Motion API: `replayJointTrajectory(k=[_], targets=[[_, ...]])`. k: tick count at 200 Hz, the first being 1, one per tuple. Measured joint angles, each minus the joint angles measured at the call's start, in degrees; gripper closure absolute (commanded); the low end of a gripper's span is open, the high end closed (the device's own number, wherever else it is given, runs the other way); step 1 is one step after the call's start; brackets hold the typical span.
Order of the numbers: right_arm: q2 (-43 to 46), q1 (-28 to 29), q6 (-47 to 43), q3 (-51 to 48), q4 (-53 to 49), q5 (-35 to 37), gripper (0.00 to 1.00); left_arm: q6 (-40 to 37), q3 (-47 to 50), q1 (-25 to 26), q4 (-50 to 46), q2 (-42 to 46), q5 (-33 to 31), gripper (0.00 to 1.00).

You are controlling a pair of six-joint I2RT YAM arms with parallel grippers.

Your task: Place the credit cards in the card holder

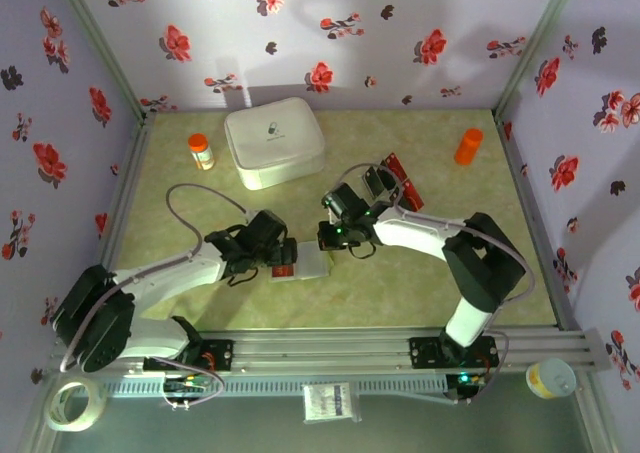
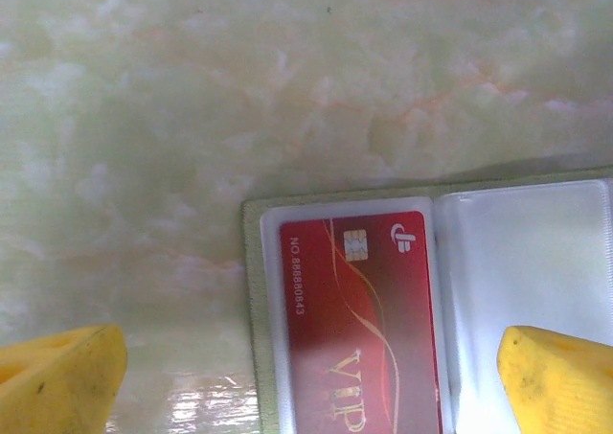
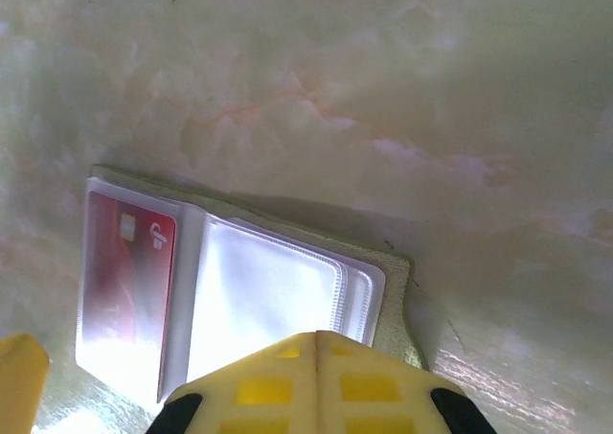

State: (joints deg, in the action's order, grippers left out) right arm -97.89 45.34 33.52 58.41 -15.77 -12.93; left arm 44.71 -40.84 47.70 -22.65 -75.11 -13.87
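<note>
Now the card holder (image 2: 251, 290) is lying open near-centre on the tabletop (image 1: 420, 293), with one red card (image 2: 354, 329) in its left pocket reading "VIP" and "NO 88880843". The left end effector (image 2: 306, 376) is hovering over it, spread wide. The right end effector (image 3: 316, 346) is hanging over the right pockets, fingers pressed together. Other credit cards (image 1: 403, 183) are lying far right.

This is looking like a robot test cell in a lab rather than a home. A left arm (image 1: 165, 273) and a right arm (image 1: 420, 233) are sitting bolted to an aluminium rail (image 1: 330, 348) running along the near edge of the desk (image 1: 400, 293). Slim metal posts (image 1: 100, 45) are rising at the far corners, framing walls (image 1: 330, 23) that are wearing flower-print paper like a backdrop. A loose cable (image 1: 185, 195) is looping over the marbled desk top, and a roll of tape (image 1: 53, 408) is lying below the rail's left end.
</note>
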Motion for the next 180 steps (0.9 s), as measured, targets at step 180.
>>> replayJointTrajectory(k=[180], targets=[[-7.67, 1.81, 0.02, 3.04, 2.64, -3.76, 1.00, 0.39, 0.04, 1.70, 4.63, -4.66, -0.02, 0.00]])
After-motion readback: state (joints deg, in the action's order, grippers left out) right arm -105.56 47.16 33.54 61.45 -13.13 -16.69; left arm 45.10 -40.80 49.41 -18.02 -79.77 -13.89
